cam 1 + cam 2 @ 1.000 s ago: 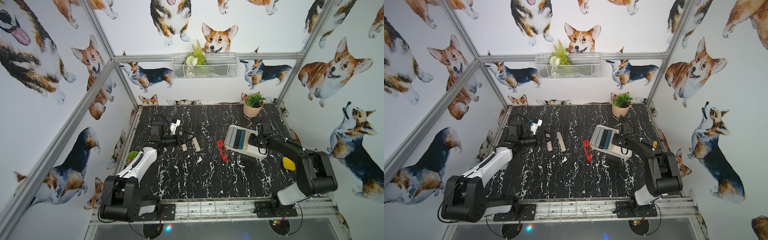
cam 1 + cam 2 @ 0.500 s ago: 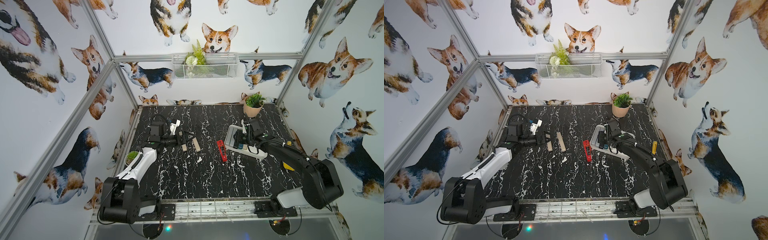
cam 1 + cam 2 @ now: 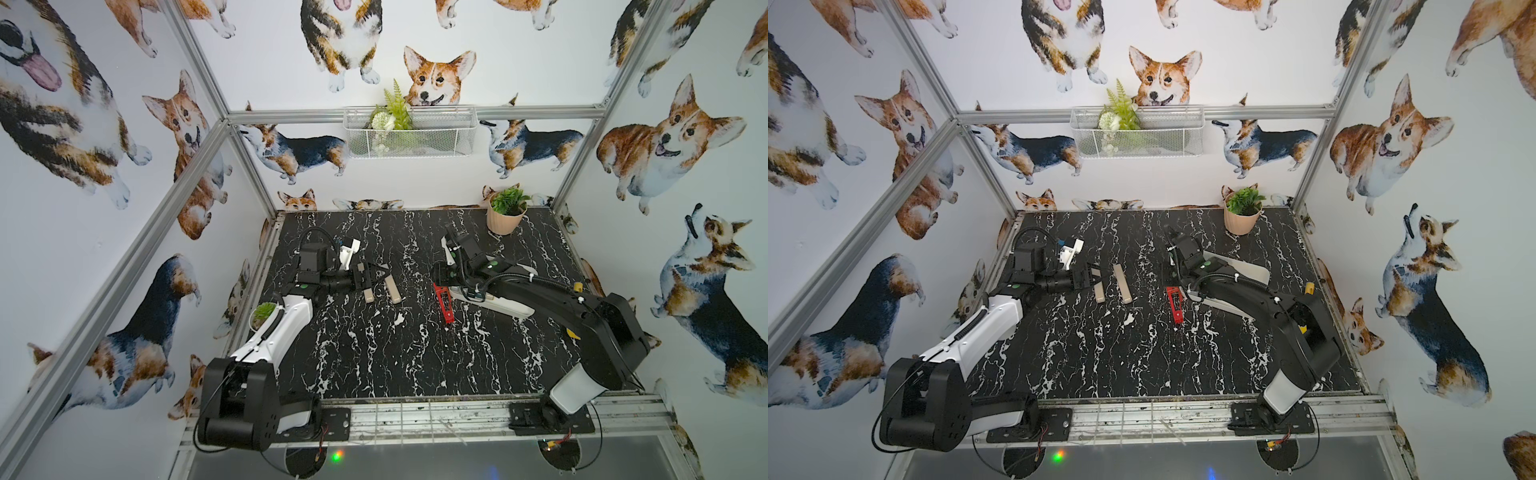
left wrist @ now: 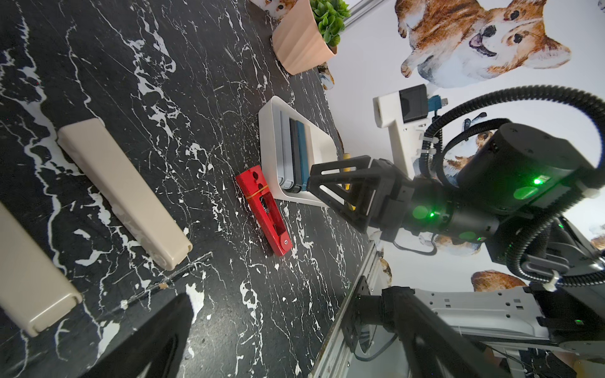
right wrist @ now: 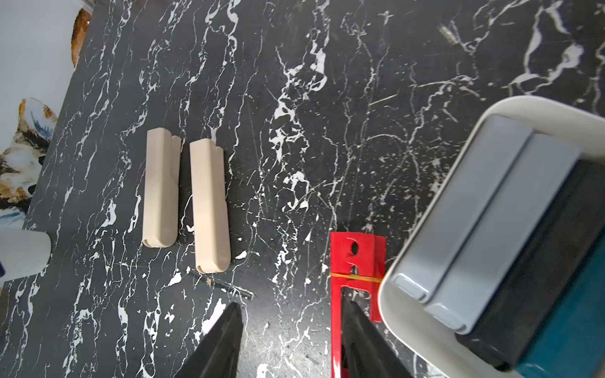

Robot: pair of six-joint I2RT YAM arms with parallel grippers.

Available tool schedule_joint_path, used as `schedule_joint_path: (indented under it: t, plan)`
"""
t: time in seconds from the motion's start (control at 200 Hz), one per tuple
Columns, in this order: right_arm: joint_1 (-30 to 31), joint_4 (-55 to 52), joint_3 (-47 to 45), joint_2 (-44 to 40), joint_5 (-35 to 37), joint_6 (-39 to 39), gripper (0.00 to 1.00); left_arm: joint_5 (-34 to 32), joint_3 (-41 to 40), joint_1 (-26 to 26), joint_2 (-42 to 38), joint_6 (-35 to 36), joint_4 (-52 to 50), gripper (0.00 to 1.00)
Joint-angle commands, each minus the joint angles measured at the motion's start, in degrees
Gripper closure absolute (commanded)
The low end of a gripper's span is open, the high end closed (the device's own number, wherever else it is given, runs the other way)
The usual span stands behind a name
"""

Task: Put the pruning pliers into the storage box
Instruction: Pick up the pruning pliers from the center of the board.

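The red pruning pliers (image 3: 444, 303) (image 5: 355, 261) lie on the black marble table, right beside the white storage box (image 5: 402, 311) (image 3: 1246, 270). In the box lie two grey, one black and one teal pliers. My right gripper (image 5: 291, 304) (image 3: 440, 276) is open just above the table, with one finger over the red pliers and bare table between the fingers. Two beige pliers (image 3: 368, 291) (image 3: 394, 289) lie side by side further left. My left gripper (image 3: 374, 272) (image 4: 289, 291) hangs open over their far ends and holds nothing. The right arm hides most of the box in both top views.
A potted plant (image 3: 505, 212) stands at the back right corner. A small green plant (image 3: 262, 311) sits at the left edge beside the left arm. A wire basket (image 3: 407, 133) hangs on the back wall. A yellow-handled item (image 3: 577, 286) lies near the right edge.
My right gripper has moved left, from above the storage box to the red pliers beside it, still open. The left arm has not moved.
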Motion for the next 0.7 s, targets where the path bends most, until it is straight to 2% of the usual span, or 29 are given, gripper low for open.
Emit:
schedule_joint_path:
  t: [0.0,0.075,0.28,0.696]
  plan:
    - [1.7,0.67,1.68,1.91,0.08,0.99,0.47,-1.53,0.64,0.27,-0.45,2.42,-2.56,0.0]
    - [3.01,0.99,2.97,3.57,-0.12,1.11,0.47,-4.23,1.03,0.44,-0.42,4.09,-5.88,0.0]
    - [6.15,1.38,7.03,8.59,-0.69,1.43,0.47,-6.41,1.03,1.7,0.65,4.45,-8.53,0.0]
    - [9.89,0.11,14.22,17.35,-0.36,0.0,0.47,-8.56,3.03,3.86,2.49,4.45,-11.29,0.0]
